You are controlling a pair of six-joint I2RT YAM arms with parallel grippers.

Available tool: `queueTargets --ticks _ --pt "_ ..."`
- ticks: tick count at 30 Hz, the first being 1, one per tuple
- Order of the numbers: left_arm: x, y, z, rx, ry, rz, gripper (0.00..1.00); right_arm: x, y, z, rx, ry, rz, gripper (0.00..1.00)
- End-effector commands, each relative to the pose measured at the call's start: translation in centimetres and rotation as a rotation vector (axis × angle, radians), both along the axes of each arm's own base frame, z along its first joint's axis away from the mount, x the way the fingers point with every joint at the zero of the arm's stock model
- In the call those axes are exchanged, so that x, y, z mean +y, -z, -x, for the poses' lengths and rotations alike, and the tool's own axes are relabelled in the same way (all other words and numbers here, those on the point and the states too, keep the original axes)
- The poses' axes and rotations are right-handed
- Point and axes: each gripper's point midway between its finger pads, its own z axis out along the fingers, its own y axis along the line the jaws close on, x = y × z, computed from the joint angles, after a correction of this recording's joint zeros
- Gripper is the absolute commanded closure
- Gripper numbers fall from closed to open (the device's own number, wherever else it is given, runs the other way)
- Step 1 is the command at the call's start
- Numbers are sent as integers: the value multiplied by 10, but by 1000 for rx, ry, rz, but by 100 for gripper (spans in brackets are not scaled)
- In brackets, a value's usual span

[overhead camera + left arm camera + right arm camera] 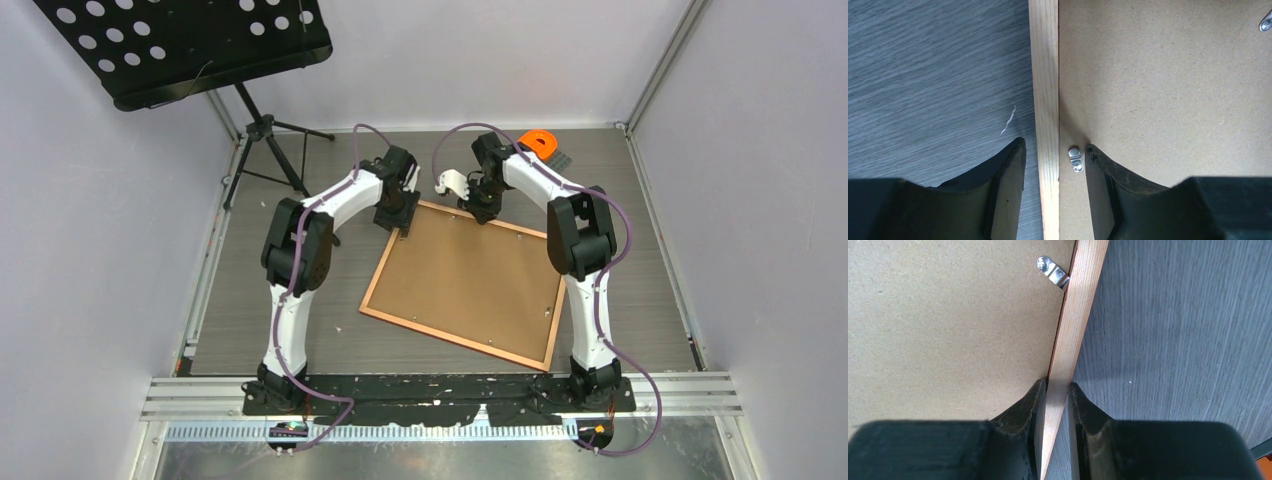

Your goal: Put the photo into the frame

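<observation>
The frame [385, 262] lies back-up on the table, its thin wooden border around a plain brown backing board [465, 280]. The photo is hidden. My left gripper [400, 228] is open at the frame's far left corner. In the left wrist view the gripper [1054, 150] straddles the border [1044, 75], one finger over the table and one on the board [1158, 85] beside a metal clip [1075, 159]. My right gripper [478, 212] is at the far edge. In the right wrist view the gripper [1058, 387] is shut on the border [1080, 310].
An orange roll [540, 142] and a small grey object [563, 160] lie at the far right of the table. A black music stand [180, 45] on a tripod [265, 140] stands at the far left. Another metal clip [1053, 271] sits by the border.
</observation>
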Motion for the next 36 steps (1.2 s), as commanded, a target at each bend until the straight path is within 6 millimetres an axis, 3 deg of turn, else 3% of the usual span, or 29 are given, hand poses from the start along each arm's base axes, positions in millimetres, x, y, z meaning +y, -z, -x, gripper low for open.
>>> queueTargets --ticks 1,10,36 --pt "-3 -5 -8 -45 -9 5 54 3 8 14 39 -30 3 94" --pt "4 -3 4 -34 -6 -2 51 3 9 13 37 -28 4 94" --pt "4 -10 5 -49 -3 11 49 1 10 14 42 -20 11 94"
